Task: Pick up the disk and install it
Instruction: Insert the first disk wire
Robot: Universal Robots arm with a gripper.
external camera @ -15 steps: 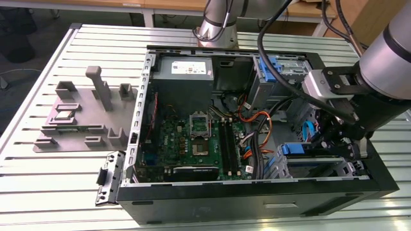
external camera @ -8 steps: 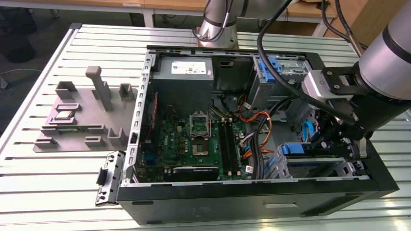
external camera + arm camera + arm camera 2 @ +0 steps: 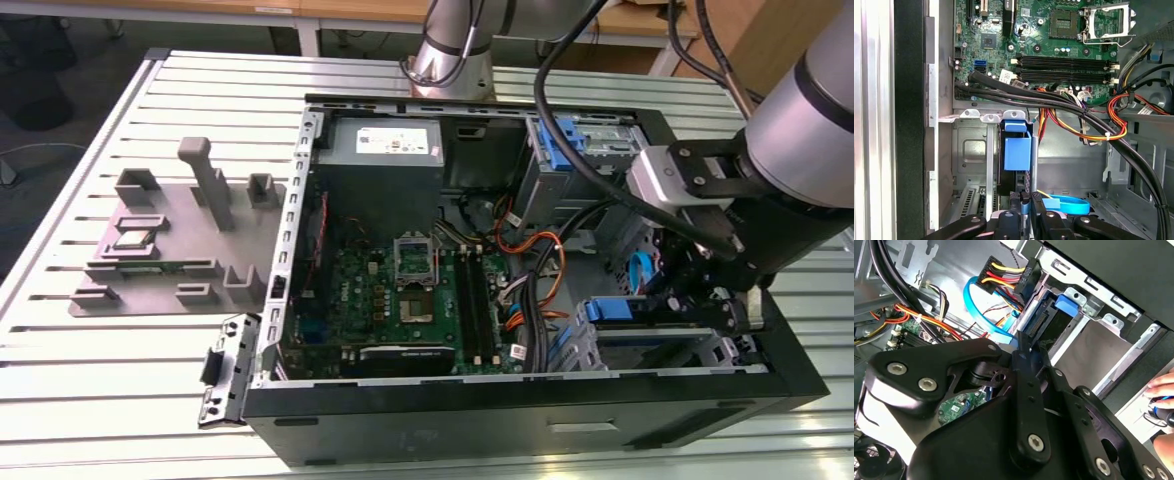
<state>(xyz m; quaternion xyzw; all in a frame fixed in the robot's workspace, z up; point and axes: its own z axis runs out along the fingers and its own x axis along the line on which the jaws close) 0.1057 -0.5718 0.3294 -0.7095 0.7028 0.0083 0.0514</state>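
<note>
Arm reached down into open computer case, gripper fingers part open behind seated disk, gripping nothing.

Disk mostly hidden in bay (blue frame end shows); hand edge-cut.

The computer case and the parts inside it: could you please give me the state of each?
Computer case: side open, lying flat.
Disk: standing on edge in the drive bay.
Gripper: at the disk's end.
CPU socket: empty, latch open.
Memory slots: empty.
</note>
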